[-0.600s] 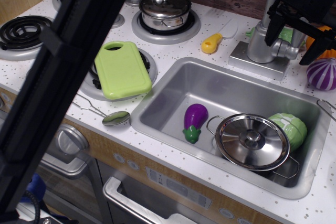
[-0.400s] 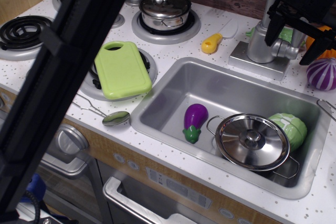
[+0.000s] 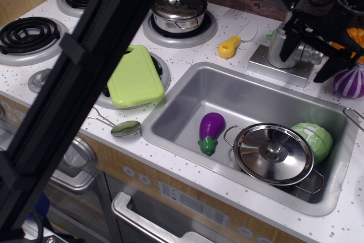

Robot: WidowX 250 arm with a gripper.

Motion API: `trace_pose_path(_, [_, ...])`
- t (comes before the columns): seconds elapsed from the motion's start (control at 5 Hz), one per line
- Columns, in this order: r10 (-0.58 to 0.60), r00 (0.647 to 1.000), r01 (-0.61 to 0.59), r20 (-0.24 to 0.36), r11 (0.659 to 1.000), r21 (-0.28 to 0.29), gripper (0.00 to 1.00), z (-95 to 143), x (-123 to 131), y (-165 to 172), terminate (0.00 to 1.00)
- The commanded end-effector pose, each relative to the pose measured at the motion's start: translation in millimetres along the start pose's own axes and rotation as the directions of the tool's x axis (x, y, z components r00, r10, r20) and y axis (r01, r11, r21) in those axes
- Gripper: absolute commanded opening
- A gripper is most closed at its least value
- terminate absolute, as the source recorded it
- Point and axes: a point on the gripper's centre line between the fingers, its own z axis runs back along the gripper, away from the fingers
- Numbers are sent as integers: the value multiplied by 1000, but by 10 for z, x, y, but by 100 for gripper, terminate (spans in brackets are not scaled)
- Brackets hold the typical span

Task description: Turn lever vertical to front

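The silver faucet body [image 3: 280, 49] stands on its plate behind the sink at the upper right. My black gripper [image 3: 302, 64] hangs over its right side. One finger [image 3: 287, 39] lies against the faucet body and the other finger [image 3: 328, 65] is out to the right. The lever's stubby side cylinder [image 3: 310, 55] shows between them. The flat bar handle of the lever is hidden behind the gripper. The jaws stand wide apart, straddling the cylinder.
The sink [image 3: 187, 92] holds a purple eggplant [image 3: 210, 129], a lidded pot [image 3: 274, 153] and a green cabbage [image 3: 314, 138]. A purple-striped onion [image 3: 348, 80] lies right of the faucet. A yellow-handled knife [image 3: 230, 45], a green cutting board [image 3: 136, 78], a spoon [image 3: 125, 127] and a pot on the burner [image 3: 178, 8] lie to the left. My dark arm [image 3: 74, 83] crosses the left foreground.
My gripper has moved down and slightly left around the faucet's side cylinder. The arm in the foreground has shifted right and covers more of the cutting board.
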Motion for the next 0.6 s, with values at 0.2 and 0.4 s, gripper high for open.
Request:
trace_pose_path(0.2, [79,962,-92,262,995,36,100,849,92,82,0])
trace_pose_path(0.4, [84,946,-105,312,993,52,100,892,125,118,0])
